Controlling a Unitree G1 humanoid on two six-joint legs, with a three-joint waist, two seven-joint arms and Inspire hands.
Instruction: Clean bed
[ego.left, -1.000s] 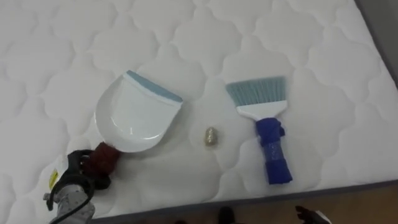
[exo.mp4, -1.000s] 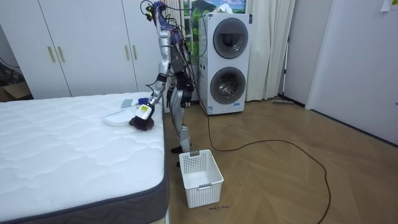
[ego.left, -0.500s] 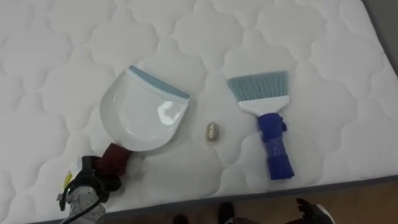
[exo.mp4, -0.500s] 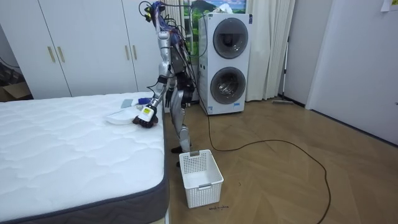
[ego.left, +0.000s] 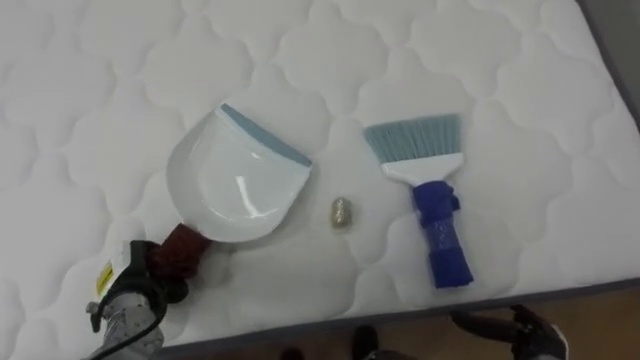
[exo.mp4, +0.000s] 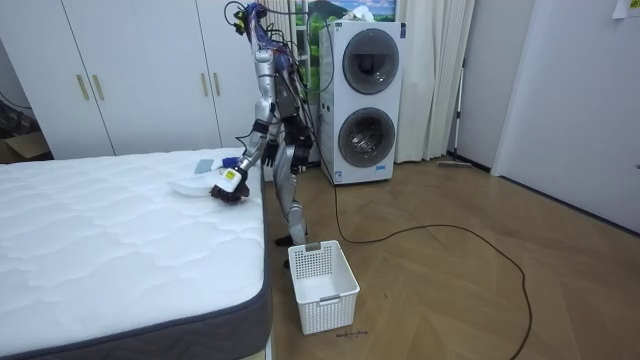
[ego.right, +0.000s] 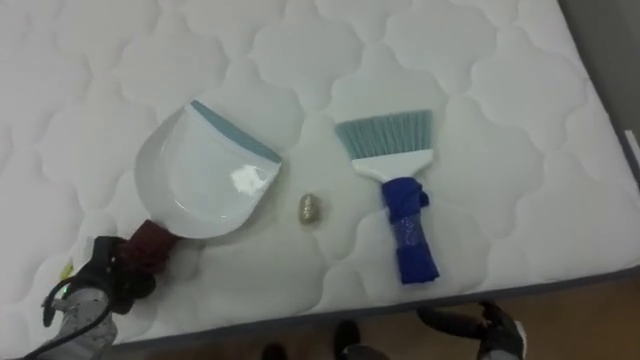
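From my seat the head camera gives a bright, even picture. The white bed (ego.left: 100, 90) is lit from above, and its quilting shows as soft grey dimples. A small patch of glare sits on the white dustpan (ego.left: 235, 180), with a slightly darker shadow under its near edge. The brush (ego.left: 428, 200) and the little pellet (ego.left: 341, 212) throw only faint, short shadows. In the room view I see flat, diffuse light and a mild sheen on the wooden floor (exo.mp4: 450, 270).
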